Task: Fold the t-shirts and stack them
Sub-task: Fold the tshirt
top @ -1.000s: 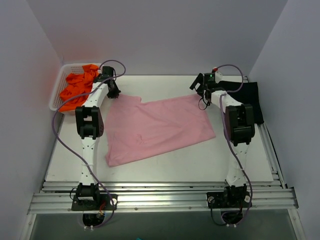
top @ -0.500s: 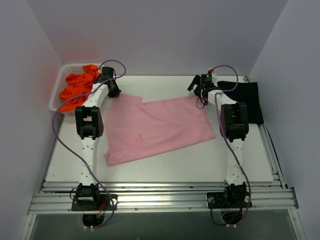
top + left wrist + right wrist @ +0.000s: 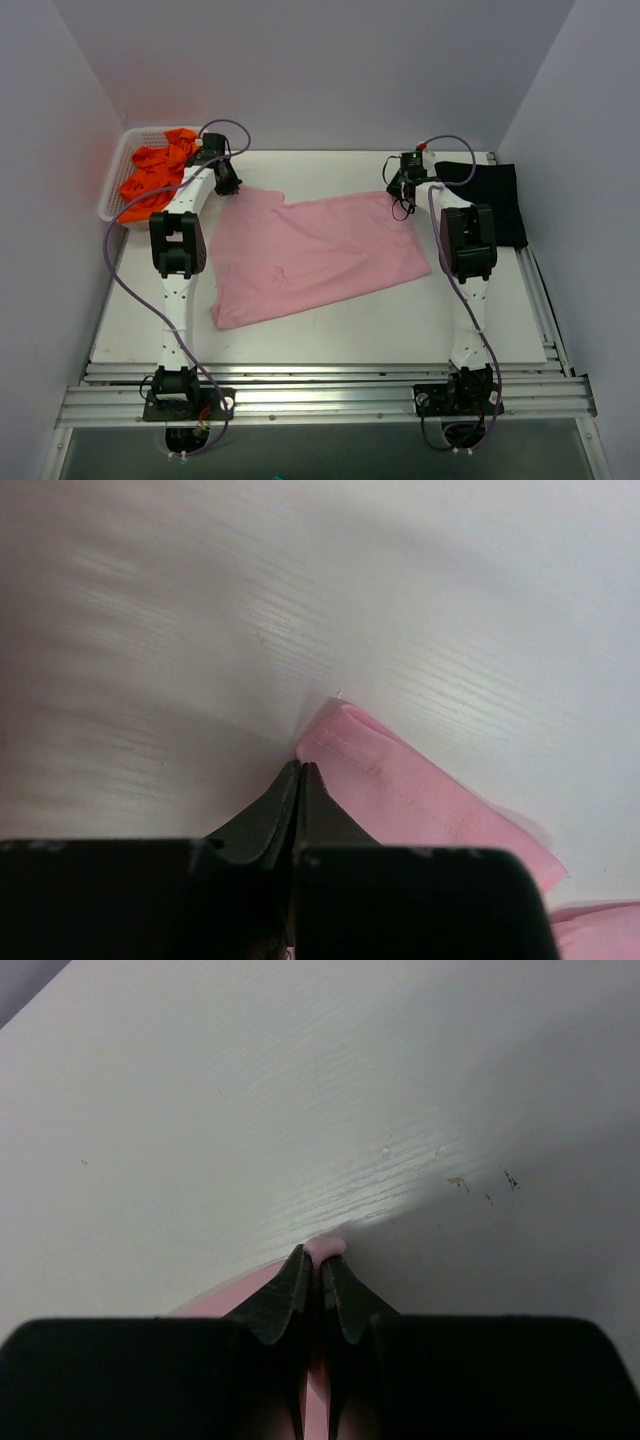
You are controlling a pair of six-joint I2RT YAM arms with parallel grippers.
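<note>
Left tool [image 3: 298, 770] is pressed together on 1 far corner of the light pink t-shirt [image 3: 320, 250]. My right tool [image 3: 312, 1255] pinches the other far corner, with pink showing in its grip. The shirt lies flat on the surface [image 3: 400, 330] on the near side of both tools. I judge the 1st fold is starting, so next I lift both corners evenly and carry them back toward the near hem.
</note>
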